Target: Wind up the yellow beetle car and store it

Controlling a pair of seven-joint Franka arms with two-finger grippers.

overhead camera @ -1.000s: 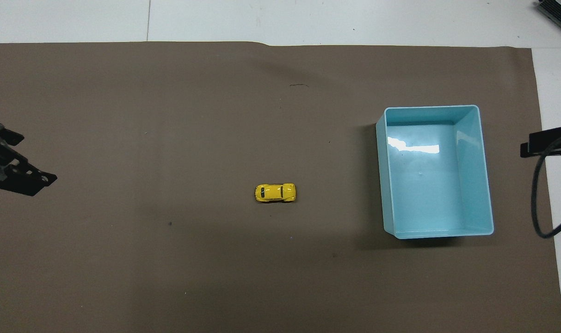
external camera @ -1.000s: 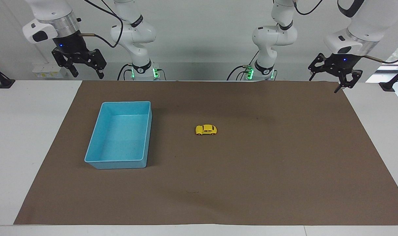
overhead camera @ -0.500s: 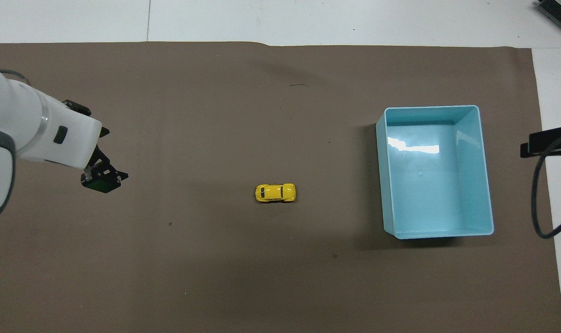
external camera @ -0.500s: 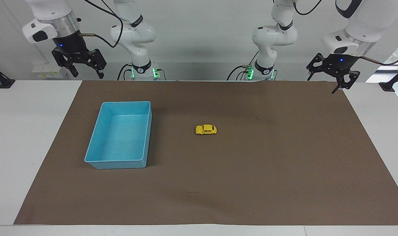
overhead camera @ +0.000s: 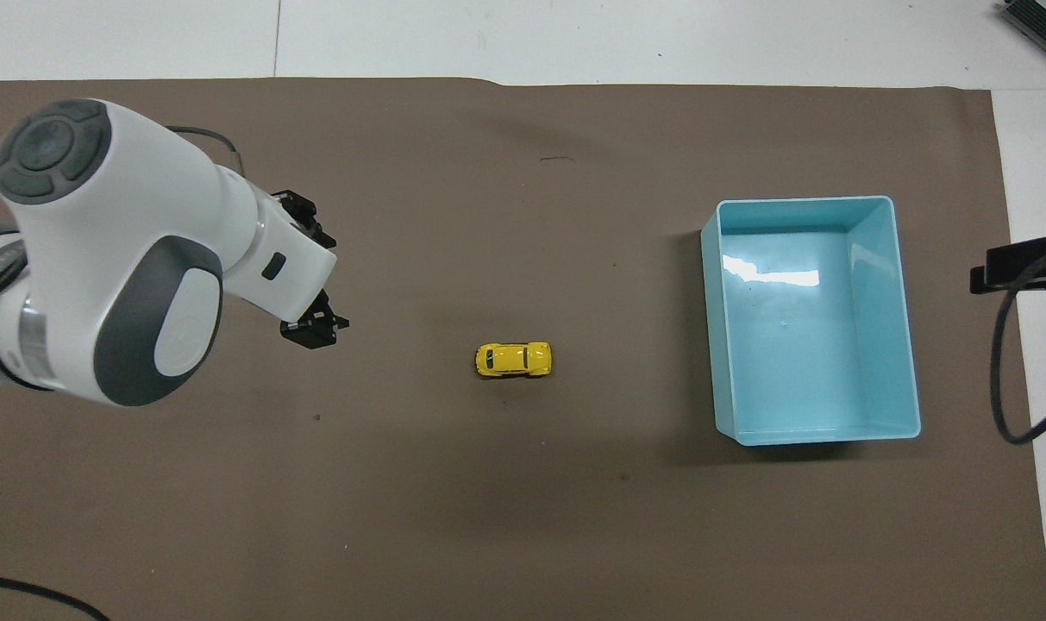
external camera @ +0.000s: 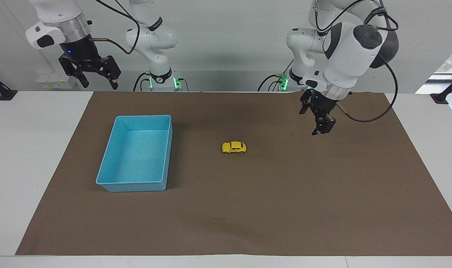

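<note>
The yellow beetle car (external camera: pixel 234 147) stands on its wheels in the middle of the brown mat; it also shows in the overhead view (overhead camera: pixel 513 360). My left gripper (external camera: pixel 321 130) hangs in the air over the mat, beside the car toward the left arm's end, empty and open; it also shows in the overhead view (overhead camera: pixel 315 331). The blue bin (external camera: pixel 138 185) stands empty beside the car toward the right arm's end, and shows in the overhead view (overhead camera: pixel 906 319). My right gripper (external camera: pixel 99 85) waits open, high over the table's edge by its base.
The brown mat (external camera: pixel 285 208) covers most of the white table (external camera: pixel 28 149). A black cable (overhead camera: pixel 1005 371) hangs at the right arm's end of the table, beside the bin.
My left arm has swung in from its end of the table and come down over the mat toward the car. The car, the bin and the right arm have not moved.
</note>
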